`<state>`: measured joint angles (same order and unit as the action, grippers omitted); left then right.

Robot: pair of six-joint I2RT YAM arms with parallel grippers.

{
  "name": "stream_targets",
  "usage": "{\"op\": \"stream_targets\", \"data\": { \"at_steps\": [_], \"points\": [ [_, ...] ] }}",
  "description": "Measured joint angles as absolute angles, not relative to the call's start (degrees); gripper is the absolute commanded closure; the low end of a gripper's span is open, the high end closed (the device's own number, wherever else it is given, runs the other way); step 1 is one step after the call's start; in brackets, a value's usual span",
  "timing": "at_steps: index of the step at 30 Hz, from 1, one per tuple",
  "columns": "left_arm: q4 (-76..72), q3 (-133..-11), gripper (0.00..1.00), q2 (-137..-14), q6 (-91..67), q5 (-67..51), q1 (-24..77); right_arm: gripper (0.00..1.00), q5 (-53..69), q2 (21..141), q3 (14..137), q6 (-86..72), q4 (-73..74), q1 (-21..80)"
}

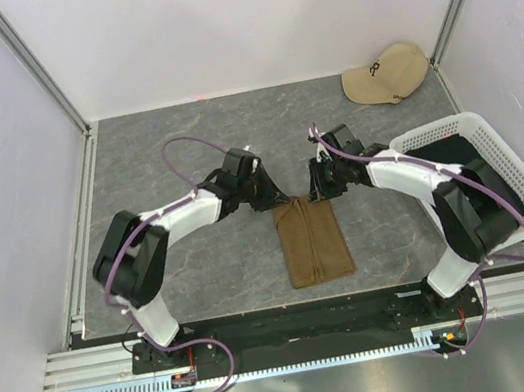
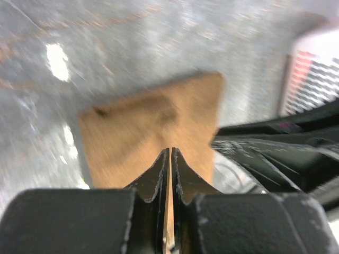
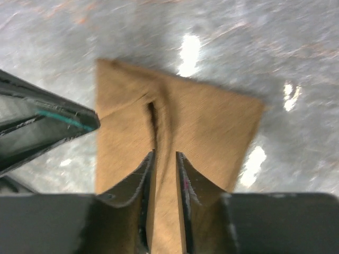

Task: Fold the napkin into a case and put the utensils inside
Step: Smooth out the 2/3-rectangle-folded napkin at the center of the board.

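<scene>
The olive-brown napkin (image 1: 312, 240) lies on the grey table as a narrow folded rectangle, with a small pucker at its far edge. My left gripper (image 1: 270, 197) and my right gripper (image 1: 320, 191) are close together near the middle of its far edge. In the left wrist view the left gripper (image 2: 171, 151) has its jaws almost together, with a sliver of napkin (image 2: 148, 121) between them. In the right wrist view the right gripper (image 3: 165, 154) has a ridge of napkin (image 3: 212, 127) between narrowly spaced jaws. No utensils are in view. Both wrist views are blurred.
A white mesh basket (image 1: 481, 172) stands at the right, partly under the right arm, and shows in the left wrist view (image 2: 312, 79). A beige cap (image 1: 385, 75) lies at the back right. White walls enclose the table.
</scene>
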<state>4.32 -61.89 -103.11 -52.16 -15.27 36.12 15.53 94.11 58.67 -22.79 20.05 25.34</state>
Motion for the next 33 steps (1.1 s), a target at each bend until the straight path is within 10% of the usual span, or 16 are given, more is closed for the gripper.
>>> {"op": "stream_targets", "data": {
  "at_steps": [11,19,33],
  "points": [
    [2.33,-42.74,0.96,-89.93,-54.26,-15.77,49.3,0.74,18.02,81.38,44.51,-27.88,19.57,31.59],
    [-1.54,-38.96,0.94,-93.14,-56.4,-17.8,51.46,0.52,8.78,74.94,43.48,-29.82,25.87,28.38],
    [-0.67,-38.63,0.89,-89.86,-56.49,-16.51,53.89,0.46,10.79,69.19,31.18,-33.67,27.33,26.48]
  ]
}}
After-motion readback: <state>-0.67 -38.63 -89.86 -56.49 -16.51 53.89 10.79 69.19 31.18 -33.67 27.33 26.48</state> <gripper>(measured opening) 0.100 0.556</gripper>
